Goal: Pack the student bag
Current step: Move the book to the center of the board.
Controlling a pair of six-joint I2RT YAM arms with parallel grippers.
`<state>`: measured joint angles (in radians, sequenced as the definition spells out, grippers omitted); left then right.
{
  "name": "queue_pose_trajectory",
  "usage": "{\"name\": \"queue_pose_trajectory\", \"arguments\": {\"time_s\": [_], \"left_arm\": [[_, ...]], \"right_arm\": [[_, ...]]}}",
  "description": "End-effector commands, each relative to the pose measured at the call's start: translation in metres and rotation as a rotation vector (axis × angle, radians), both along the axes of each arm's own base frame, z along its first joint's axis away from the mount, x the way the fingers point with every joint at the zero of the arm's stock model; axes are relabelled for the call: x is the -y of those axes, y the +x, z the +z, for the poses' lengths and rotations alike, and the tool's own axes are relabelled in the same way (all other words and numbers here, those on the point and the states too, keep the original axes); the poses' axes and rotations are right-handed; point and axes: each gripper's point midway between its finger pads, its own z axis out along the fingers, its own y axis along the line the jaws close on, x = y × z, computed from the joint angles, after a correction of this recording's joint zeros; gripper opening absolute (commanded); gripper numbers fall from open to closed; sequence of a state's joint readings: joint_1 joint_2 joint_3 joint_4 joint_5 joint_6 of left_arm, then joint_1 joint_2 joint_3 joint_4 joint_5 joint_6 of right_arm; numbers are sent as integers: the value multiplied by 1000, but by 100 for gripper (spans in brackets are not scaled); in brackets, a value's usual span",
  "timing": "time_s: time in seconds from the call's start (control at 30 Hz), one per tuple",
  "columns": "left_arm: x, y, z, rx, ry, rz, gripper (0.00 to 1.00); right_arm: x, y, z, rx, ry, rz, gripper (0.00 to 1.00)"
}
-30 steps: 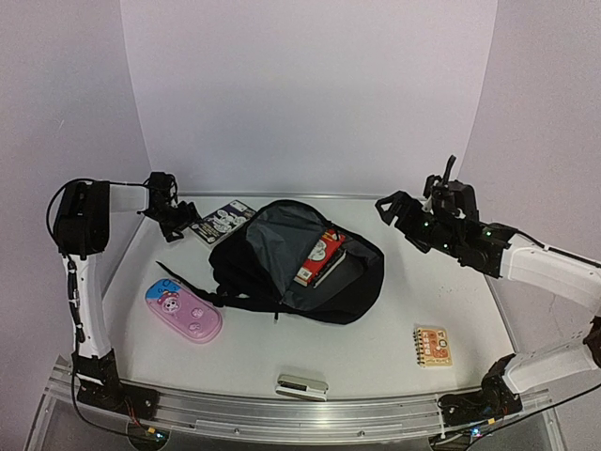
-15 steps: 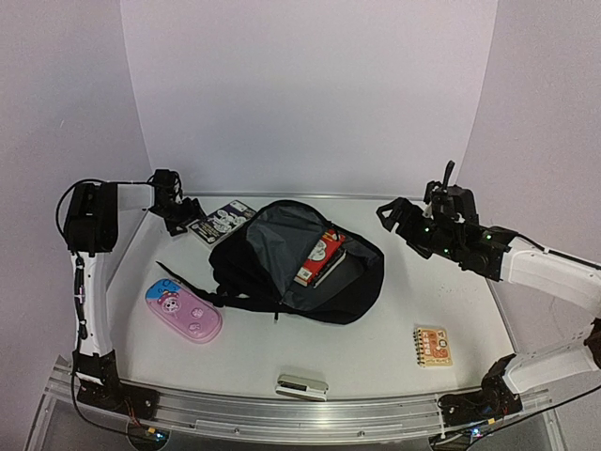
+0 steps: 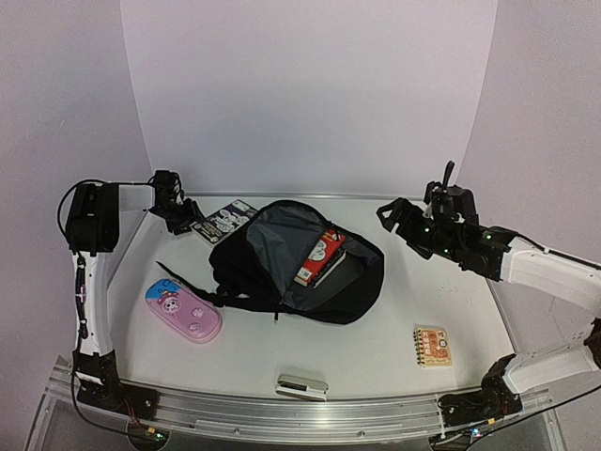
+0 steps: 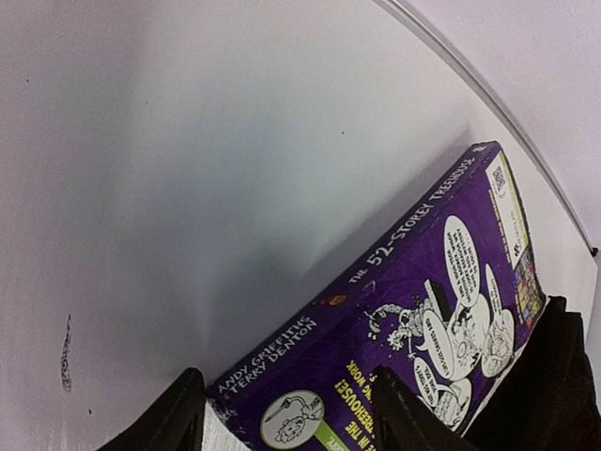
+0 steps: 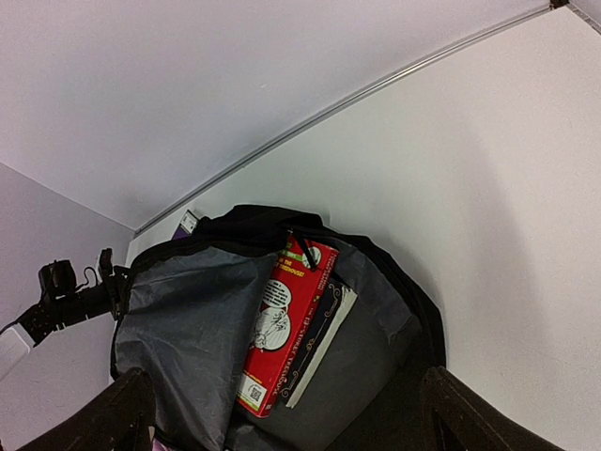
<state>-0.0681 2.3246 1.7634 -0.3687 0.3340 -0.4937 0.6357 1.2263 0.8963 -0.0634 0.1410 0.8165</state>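
The student bag (image 3: 343, 287) lies open in the middle of the table, its grey lining showing (image 5: 188, 319). A red book (image 5: 286, 319) and a dark book (image 5: 324, 343) lie inside it. A purple book (image 3: 223, 222) lies flat at the back left, touching the bag's edge. My left gripper (image 3: 185, 218) is open, and the near end of the purple book (image 4: 423, 310) lies between its jaws. My right gripper (image 3: 392, 214) is open and empty, raised to the right of the bag and facing it.
A pink pencil case (image 3: 183, 310) lies front left of the bag. A small orange notebook (image 3: 432, 345) lies at the front right. A small silver-white item (image 3: 301, 384) sits at the front edge. The back wall stands close behind the purple book.
My left gripper has edged right, closer onto the purple book's end. My right gripper has shifted slightly right and down. The bag and its books have not moved.
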Motion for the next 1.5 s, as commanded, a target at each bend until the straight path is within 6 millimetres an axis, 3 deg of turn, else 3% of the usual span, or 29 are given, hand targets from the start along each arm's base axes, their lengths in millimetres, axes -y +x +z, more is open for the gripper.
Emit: {"name": "queue_pose_trajectory", "arguments": {"time_s": [0.0,0.17,0.53,0.7,0.87,1.0,1.27,1.37,1.47], "left_arm": [[6,12,20,49,-22,-28,52],[12,14,26,66,-53,-40,45],[38,9,41,136,-145,-161,41],[34,12,42,159,-81,-176,42],[36,22,23,133,82,-217,62],[45,23,-1,91,213,-273,68],[68,21,-14,114,439,-390,85],[72,11,-28,81,516,-440,84],[75,-10,-46,17,551,-489,73]], "right_arm": [[2,1,0,4,0,-18,94],[2,2,-2,0,-6,-19,94],[-1,6,-10,-19,-22,-17,94],[-3,7,-11,-22,-27,-12,94],[-3,8,-11,-18,-35,-11,94],[-2,8,-11,-17,-42,-13,94],[-2,8,-12,-18,-47,-10,94],[-2,7,-13,-20,-47,-10,94],[-1,7,-15,-23,-48,-11,94]]}}
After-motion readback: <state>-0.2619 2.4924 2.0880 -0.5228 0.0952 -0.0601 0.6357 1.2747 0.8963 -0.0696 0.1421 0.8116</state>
